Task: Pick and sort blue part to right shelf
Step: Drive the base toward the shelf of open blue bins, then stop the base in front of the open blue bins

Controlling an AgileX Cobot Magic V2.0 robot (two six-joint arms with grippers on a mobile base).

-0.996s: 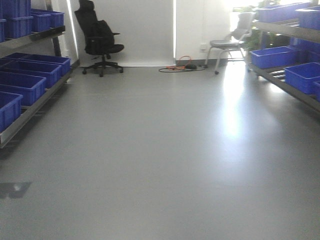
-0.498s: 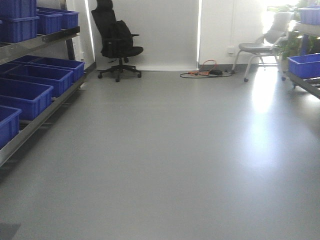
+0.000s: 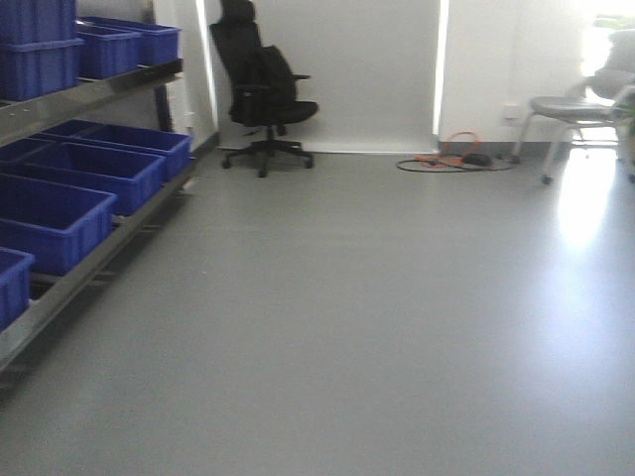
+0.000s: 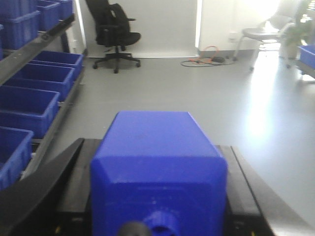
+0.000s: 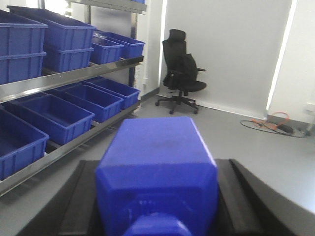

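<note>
Only the room is given by the front view: bare grey floor [image 3: 377,317], the left shelf [image 3: 94,97] stacked with blue bins [image 3: 94,174], a black office chair [image 3: 263,94], a grey chair [image 3: 585,109] and an orange cable [image 3: 451,154]. Neither arm is seen there. A corner of the right shelf [image 4: 304,72], far off at the frame's right edge, is caught by the left wrist view alone.

The left end effector [image 4: 158,196] is held level and pointed down the aisle, with a blue block [image 4: 157,142] lodged between its black side pieces. The right end effector [image 5: 157,196] is likewise level but angled toward the left shelf, and a second blue block [image 5: 157,147] is seen between its sides. Whether either block is clamped cannot be told.
</note>
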